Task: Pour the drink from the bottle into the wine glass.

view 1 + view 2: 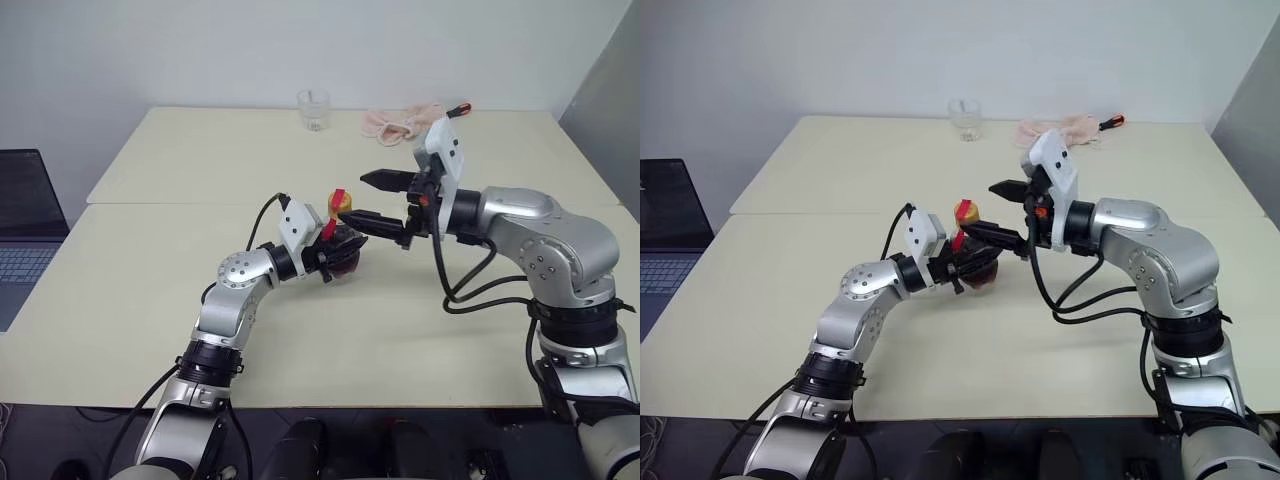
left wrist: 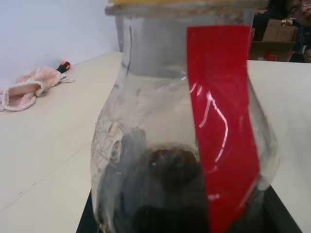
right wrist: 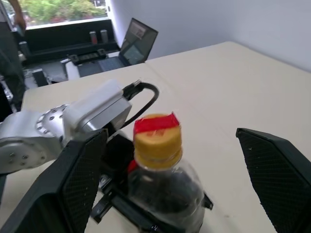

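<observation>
My left gripper point(image 1: 335, 256) is shut on the body of the small clear bottle point(image 1: 345, 255) and holds it upright just above the middle of the table. The bottle has a yellow cap point(image 3: 157, 137) and a red strip point(image 2: 221, 121). Dark drink point(image 2: 170, 194) fills its lower part. My right gripper point(image 1: 352, 198) is open at cap height, one finger on either side of the cap and neither touching it. The wine glass point(image 1: 313, 108), clear and narrowing toward its base, stands far back on the table; its stem is too small to make out.
A pink cloth point(image 1: 400, 122) lies at the back right of the table beside a tool with a red and black handle point(image 1: 458, 110). A laptop point(image 1: 25, 215) sits off the table's left side. A seam point(image 1: 180, 203) runs between the two tabletops.
</observation>
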